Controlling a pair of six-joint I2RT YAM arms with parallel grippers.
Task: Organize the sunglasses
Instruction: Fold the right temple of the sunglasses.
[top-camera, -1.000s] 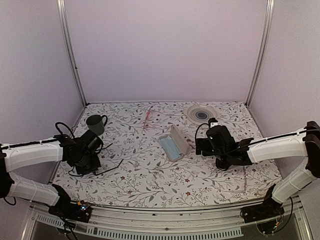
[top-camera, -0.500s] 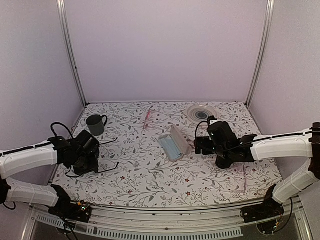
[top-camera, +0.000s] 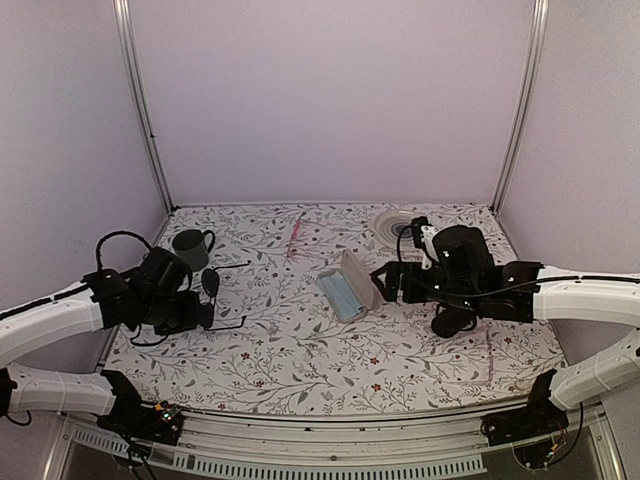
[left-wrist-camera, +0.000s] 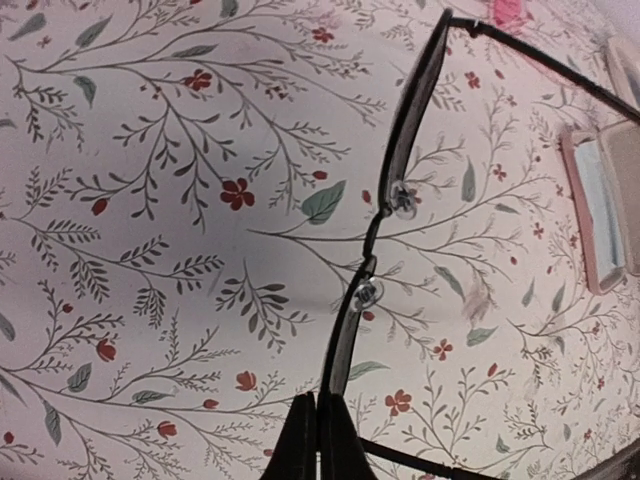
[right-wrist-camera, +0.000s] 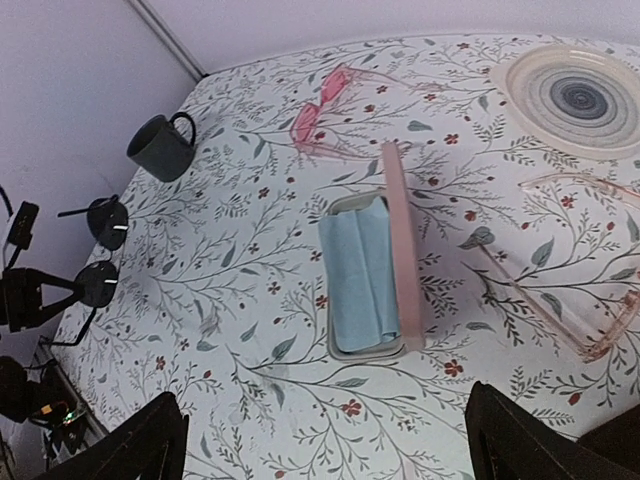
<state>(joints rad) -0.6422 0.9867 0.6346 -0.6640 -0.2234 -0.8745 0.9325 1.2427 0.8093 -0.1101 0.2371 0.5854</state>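
your left gripper (left-wrist-camera: 318, 442) is pinched shut on one thin rim of the sunglasses (top-camera: 210, 283), which hang above the table (top-camera: 300, 365) at its left side. so small a bite may let the wire pivot or slip. the right gripper (right-wrist-camera: 335, 445) hovers, jaws wide apart, by the open case (right-wrist-camera: 365, 275); a splayed temple arm may catch its lid.

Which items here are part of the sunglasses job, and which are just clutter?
In the job:
black sunglasses, pinched in the shut left hand
probably the open case, as their likely destination

Lying about:
dark mug
ridged plate
red-pink glasses
pale pink clear glasses
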